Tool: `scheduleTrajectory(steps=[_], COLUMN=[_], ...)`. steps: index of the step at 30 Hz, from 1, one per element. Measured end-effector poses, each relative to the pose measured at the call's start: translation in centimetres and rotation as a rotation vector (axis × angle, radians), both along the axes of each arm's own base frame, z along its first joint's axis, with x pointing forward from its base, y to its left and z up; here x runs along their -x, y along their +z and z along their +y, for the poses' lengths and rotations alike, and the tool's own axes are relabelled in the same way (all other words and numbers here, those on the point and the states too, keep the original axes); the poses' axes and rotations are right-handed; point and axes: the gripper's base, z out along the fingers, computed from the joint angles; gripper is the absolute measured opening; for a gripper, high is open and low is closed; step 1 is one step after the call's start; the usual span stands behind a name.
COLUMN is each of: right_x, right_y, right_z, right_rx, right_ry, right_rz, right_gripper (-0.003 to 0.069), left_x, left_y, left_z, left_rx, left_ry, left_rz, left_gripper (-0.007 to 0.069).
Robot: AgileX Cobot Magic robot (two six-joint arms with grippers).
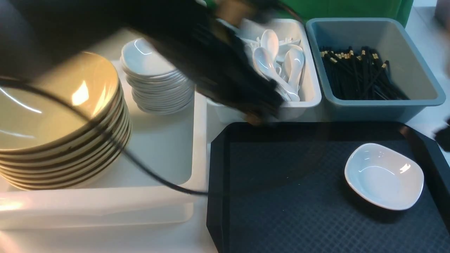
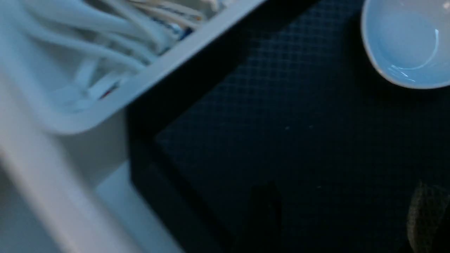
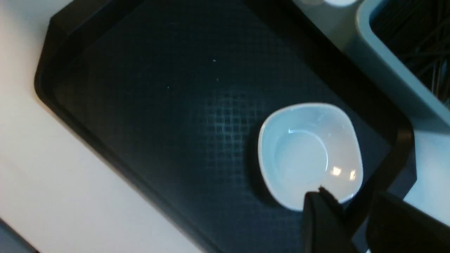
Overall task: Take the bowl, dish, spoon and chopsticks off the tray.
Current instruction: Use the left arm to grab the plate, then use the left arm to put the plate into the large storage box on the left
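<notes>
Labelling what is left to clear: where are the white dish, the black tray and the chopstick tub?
dish (image 1: 384,175): front view, middle of its hollow.
tray (image 1: 281,200): front view, bare textured floor.
grey-blue tub (image 1: 409,58): front view, right inner wall.

Table (image 1: 105,243); tray (image 1: 281,214), white tub (image 1: 310,99), grey-blue tub (image 1: 369,109)

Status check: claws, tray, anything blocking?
Left claw open, empty, by the spoon tub at the far edge of the tray. Right claw open, empty, beside the dish. Only the dish seen on tray. Nothing blocking it.
</notes>
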Motion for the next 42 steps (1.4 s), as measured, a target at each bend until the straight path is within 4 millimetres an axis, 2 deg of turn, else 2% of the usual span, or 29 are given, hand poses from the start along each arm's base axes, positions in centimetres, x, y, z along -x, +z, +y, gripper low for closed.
scheduleTrajectory(steps=[2, 3, 4, 6, 9, 10, 12, 14, 15, 16, 21, 23, 25, 28, 29, 31, 32, 33, 35, 38, 41, 42], right_x=[1.9, 2.1, 3.3, 4.5, 6.3, 6.4, 7.2, 7.4, 7.4, 7.4, 7.4, 7.4, 7.4, 7.4, 7.4, 7.4, 7.3, 7.3, 7.0, 6.2, 5.1, 4.8], right_y=[-0.3, -0.3, -0.3, -0.3, -0.2, -0.2, -0.1, -0.1, -0.1, -0.1, -0.1, -0.1, -0.1, -0.1, -0.1, -0.1, -0.1, -0.1, -0.2, -0.3, -0.1, 0.1], right_z=[-1.4, -1.5, -2.4, -3.1, -4.3, -4.3, -4.8, -5.0, -5.0, -5.0, -5.0, -5.0, -5.0, -5.0, -5.0, -5.0, -4.9, -4.9, -4.7, -4.0, -2.5, -2.1], right_rx=[-0.022, -0.025, -0.052, -0.079, -0.121, -0.124, -0.15, -0.153, -0.154, -0.154, -0.144, -0.139, -0.135, -0.135, -0.135, -0.134, -0.133, -0.132, -0.126, -0.11, -0.126, -0.14], right_ry=[-0.035, -0.037, -0.052, -0.065, -0.083, -0.085, -0.093, -0.093, -0.093, -0.093, -0.081, -0.076, -0.07, -0.07, -0.07, -0.07, -0.07, -0.07, -0.07, -0.054, 0.015, 0.045], right_rz=[-0.028, -0.031, -0.054, -0.077, -0.118, -0.119, -0.142, -0.147, -0.148, -0.148, -0.15, -0.152, -0.153, -0.153, -0.153, -0.153, -0.151, -0.15, -0.141, -0.106, -0.065, -0.058], right_gripper=[0.0222, 0.0221, 0.0209, 0.0187, 0.0129, 0.0126, 0.0077, 0.0058, 0.0046, 0.0043, 0.0037, 0.0037, 0.0037, 0.0037, 0.0037, 0.0037, 0.0037, 0.0037, 0.0037, 0.0037, 0.0037, 0.0037], left_x=[-0.3, -0.4, -0.9, -1.3, -2.5, -2.5, -3.4, -3.8, -4.2, -4.3, -5.7, -5.9, -5.9, -5.8, -5.8, -5.6, -5.6, -5.6, -6.1, -7.2, -7.4, -7.5], left_y=[-2.0, -2.3, -3.8, -4.7, -7.5, -7.7, -10.0, -10.8, -11.9, -12.0, -16.1, -17.0, -17.2, -17.2, -17.2, -16.1, -14.7, -14.7, -11.8, -5.7, 1.5, 3.1], left_z=[-3.3, -3.8, -5.6, -7.2, -10.2, -10.3, -12.0, -12.5, -13.1, -13.2, -15.1, -15.8, -16.3, -16.8, -16.8, -17.0, -16.9, -16.9, -15.8, -13.0, -9.1, -7.9], left_rx=[0.006, 0.012, 0.02, 0.046, 0.085, 0.087, 0.092, 0.095, 0.098, 0.1, 0.117, 0.133, 0.13, 0.116, 0.115, 0.117, 0.104, 0.096, 0.047, 0.011, 0.011, 0.014], left_ry=[-0.047, -0.052, -0.064, -0.078, -0.089, -0.09, -0.093, -0.092, -0.088, -0.087, -0.057, -0.052, -0.078, -0.117, -0.117, -0.14, -0.163, -0.167, -0.195, -0.181, -0.13, -0.11], left_rz=[0.028, 0.032, 0.056, 0.068, 0.119, 0.121, 0.14, 0.141, 0.143, 0.141, 0.19, 0.21, 0.211, 0.207, 0.209, 0.212, 0.195, 0.196, 0.147, 0.029, -0.105, -0.137], left_gripper=[0.0457, 0.0457, 0.0457, 0.0457, 0.0457, 0.0457, 0.0457, 0.0457, 0.0457, 0.0457, 0.0449, 0.0403, 0.0315, 0.0127, 0.0117, 0.0037, 0.0017, 0.0015, 0.0001, 0.0001, 0.0, 0.0])
